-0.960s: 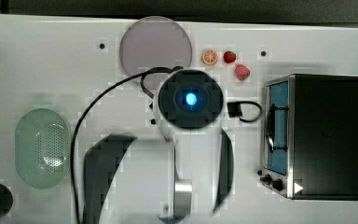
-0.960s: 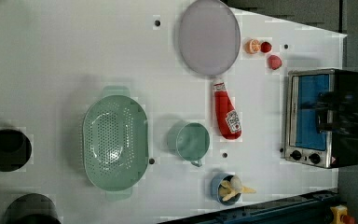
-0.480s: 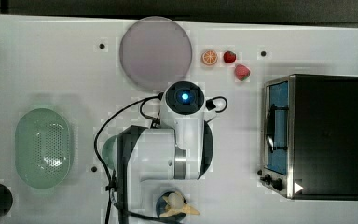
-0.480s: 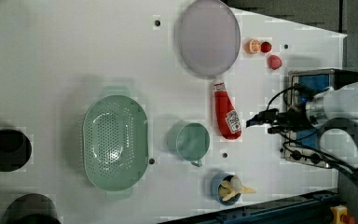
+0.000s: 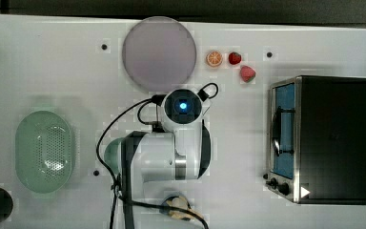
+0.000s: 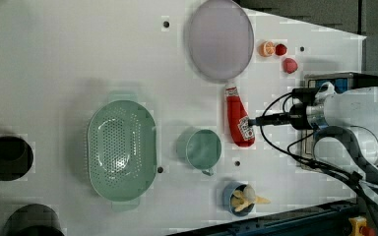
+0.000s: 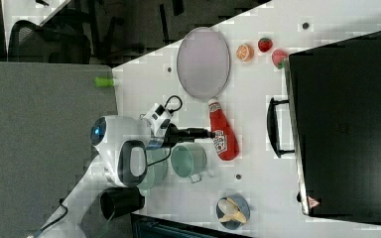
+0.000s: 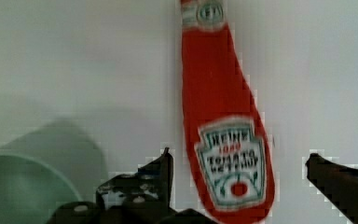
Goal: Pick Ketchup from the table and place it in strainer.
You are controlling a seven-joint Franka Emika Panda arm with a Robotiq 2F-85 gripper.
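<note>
The ketchup point(image 6: 238, 120) is a small red bottle lying flat on the white table, its white cap toward the grey-lilac plate point(image 6: 220, 39). In the wrist view the ketchup point(image 8: 223, 126) lies lengthwise between my fingers. My gripper point(image 8: 240, 161) is open, one dark fingertip point(image 8: 165, 158) on each side of the labelled end, without contact that I can see. In the left view the gripper point(image 6: 263, 119) hovers at the bottle's thick end. The mint-green oval strainer point(image 6: 121, 150) stands empty well to the left view's left, beyond the cup.
A teal cup point(image 6: 204, 147) stands close beside the bottle, between it and the strainer. A black toaster oven point(image 5: 321, 138) fills the top view's right. Strawberries point(image 6: 289, 65) and an orange slice point(image 6: 267, 48) lie near the plate. A blue bowl point(image 6: 240, 197) sits by the front edge.
My arm has come down and turned and now sits over the ketchup bottle. The fingers stayed open. Nothing on the table moved.
</note>
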